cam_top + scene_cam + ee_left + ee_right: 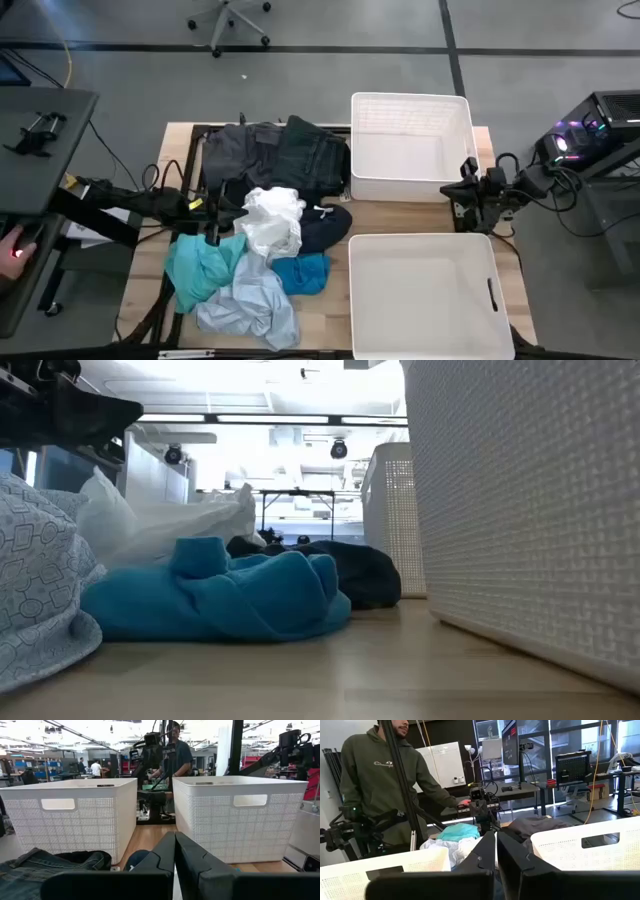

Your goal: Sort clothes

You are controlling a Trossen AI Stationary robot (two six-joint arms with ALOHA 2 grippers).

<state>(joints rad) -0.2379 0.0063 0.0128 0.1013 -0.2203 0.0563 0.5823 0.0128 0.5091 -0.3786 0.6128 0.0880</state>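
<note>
The clothes lie in a pile on the left half of the table. It holds dark grey and denim garments [275,155] at the far side, a white one [270,222], a teal one [200,265], a pale blue one [250,305], a blue one [305,272] and a navy one [328,228]. My left gripper [222,210] is shut and empty over the pile's left side, pointing right; its fingers show closed in its wrist view [174,851]. My right gripper [462,186] is shut and empty between the two bins, pointing left; it also shows in its wrist view [496,851].
Two white slatted bins stand on the table's right half, one far [410,145] and one near [425,295], with a gap between them. A person in a green hoodie [375,775] stands beyond the table's left edge, a hand [12,245] at a side desk.
</note>
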